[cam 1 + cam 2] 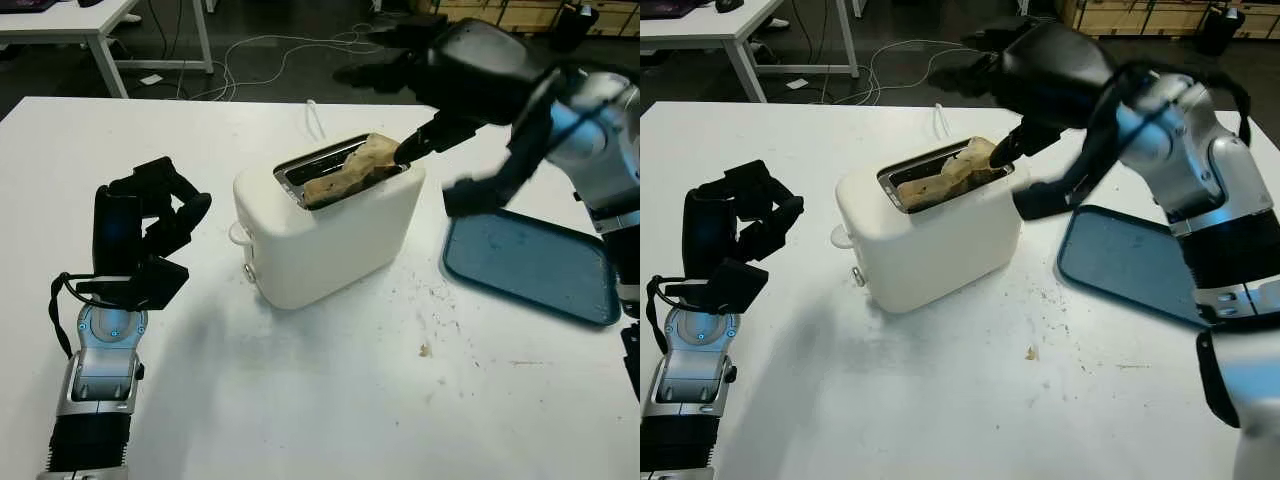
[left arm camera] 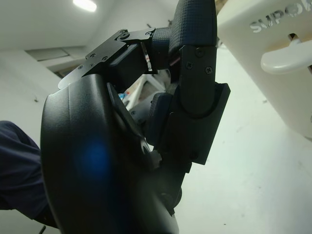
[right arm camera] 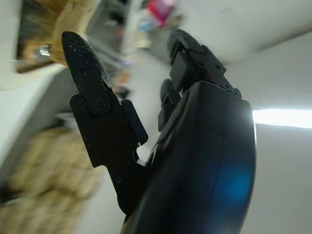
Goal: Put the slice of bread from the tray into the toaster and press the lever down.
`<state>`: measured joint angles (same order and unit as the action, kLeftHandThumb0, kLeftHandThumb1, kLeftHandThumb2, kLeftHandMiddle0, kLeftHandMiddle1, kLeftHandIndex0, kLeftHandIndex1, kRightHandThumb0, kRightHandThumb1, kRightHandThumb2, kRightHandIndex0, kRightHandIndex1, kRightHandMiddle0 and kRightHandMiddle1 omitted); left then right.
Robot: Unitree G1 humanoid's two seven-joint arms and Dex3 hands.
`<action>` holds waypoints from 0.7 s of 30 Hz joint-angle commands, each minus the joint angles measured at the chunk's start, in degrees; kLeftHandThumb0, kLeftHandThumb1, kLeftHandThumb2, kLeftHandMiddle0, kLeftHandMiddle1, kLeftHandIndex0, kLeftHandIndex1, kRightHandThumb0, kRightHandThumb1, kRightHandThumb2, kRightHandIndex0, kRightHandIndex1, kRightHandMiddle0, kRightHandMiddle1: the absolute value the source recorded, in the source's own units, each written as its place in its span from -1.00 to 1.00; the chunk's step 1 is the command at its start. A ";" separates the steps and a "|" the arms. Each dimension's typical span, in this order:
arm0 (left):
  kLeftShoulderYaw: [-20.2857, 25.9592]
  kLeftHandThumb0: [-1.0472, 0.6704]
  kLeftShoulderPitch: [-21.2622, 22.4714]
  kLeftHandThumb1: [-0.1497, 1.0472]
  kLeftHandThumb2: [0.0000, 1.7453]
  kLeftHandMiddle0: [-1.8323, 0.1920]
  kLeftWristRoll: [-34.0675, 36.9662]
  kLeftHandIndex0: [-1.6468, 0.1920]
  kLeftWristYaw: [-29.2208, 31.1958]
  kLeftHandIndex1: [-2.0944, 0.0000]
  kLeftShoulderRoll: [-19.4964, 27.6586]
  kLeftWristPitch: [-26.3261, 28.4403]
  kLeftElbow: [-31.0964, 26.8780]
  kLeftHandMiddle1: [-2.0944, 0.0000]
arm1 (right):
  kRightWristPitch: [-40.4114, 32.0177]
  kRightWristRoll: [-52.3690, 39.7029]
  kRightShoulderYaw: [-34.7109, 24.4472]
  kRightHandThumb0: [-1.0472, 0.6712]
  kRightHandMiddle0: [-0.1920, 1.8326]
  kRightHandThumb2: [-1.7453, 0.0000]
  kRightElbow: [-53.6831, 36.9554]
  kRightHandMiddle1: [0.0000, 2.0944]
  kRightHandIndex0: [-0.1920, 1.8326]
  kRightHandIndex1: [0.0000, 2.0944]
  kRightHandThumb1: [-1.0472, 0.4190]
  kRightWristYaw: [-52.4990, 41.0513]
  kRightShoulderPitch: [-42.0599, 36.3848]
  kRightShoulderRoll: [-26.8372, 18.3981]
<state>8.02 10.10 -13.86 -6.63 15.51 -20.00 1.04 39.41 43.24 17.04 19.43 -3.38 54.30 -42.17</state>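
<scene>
The slice of bread (image 1: 352, 170) sits partly sunk in the slot of the white toaster (image 1: 330, 225), its upper corner sticking out at the slot's 2 o'clock end. The right hand (image 1: 440, 140) hangs just above that end, one fingertip (image 1: 408, 150) touching the bread, holding nothing. The blue tray (image 1: 535, 262) lies at the toaster's 3 o'clock. The left hand (image 1: 145, 235), fingers curled on nothing, stands at the toaster's 9 o'clock, near its lever (image 2: 287, 61).
</scene>
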 commanded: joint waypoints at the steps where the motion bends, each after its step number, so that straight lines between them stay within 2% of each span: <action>1: -0.15 -0.73 0.26 0.79 -0.59 -0.48 0.28 -0.37 -0.17 -0.45 -0.02 -0.83 0.18 -0.55 | 5.10 6.95 1.47 -0.44 -0.17 1.00 2.13 -0.93 -0.52 -0.38 -0.53 11.04 -1.75 -1.11; 4: -0.14 -0.72 0.39 0.79 -0.60 -0.48 0.20 -0.37 -0.34 -0.45 0.05 -1.48 0.56 -0.54 | 8.23 13.48 3.19 -0.41 -0.15 1.00 4.40 -0.93 -0.49 -0.35 -0.52 22.75 -2.92 -1.23; 8: -0.14 -0.73 0.27 0.79 -0.59 -0.47 -0.11 -0.37 -0.37 -0.45 -0.09 -0.50 -0.17 -0.55 | 11.56 14.20 4.64 -0.47 -0.16 0.99 6.60 -0.94 -0.53 -0.32 -0.55 26.08 -4.71 -1.52; 11: -0.11 -0.72 0.39 0.79 -0.59 -0.47 0.12 -0.36 -0.19 -0.45 0.13 -1.10 0.27 -0.55 | 13.24 11.58 4.29 -0.56 -0.16 0.98 8.35 -0.95 -0.52 -0.30 -0.59 25.02 -5.56 -1.70; 15: -0.12 -0.73 0.35 0.79 -0.58 -0.47 0.23 -0.37 0.01 -0.44 0.20 -0.85 0.25 -0.54 | 13.01 5.83 2.42 -0.60 -0.20 1.00 8.79 -0.97 -0.54 -0.32 -0.55 19.87 -6.57 -2.21; 18: -0.14 -0.72 0.37 0.79 -0.59 -0.47 0.40 -0.36 0.04 -0.44 0.18 -1.16 0.41 -0.54 | 12.42 2.53 0.73 -0.64 -0.21 1.00 8.39 -0.98 -0.47 -0.44 -0.52 17.18 -7.57 -2.34; 21: -0.23 -0.73 0.35 0.79 -0.58 -0.47 -0.08 -0.37 -0.20 -0.44 0.19 -1.10 0.38 -0.54 | 11.18 1.78 -0.94 -0.60 -0.19 0.99 8.04 -0.98 -0.38 -0.55 -0.51 17.27 -8.51 -1.36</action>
<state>8.01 10.17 -13.87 -6.69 15.53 -20.57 1.15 51.79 46.08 17.02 27.80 13.64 46.50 -43.76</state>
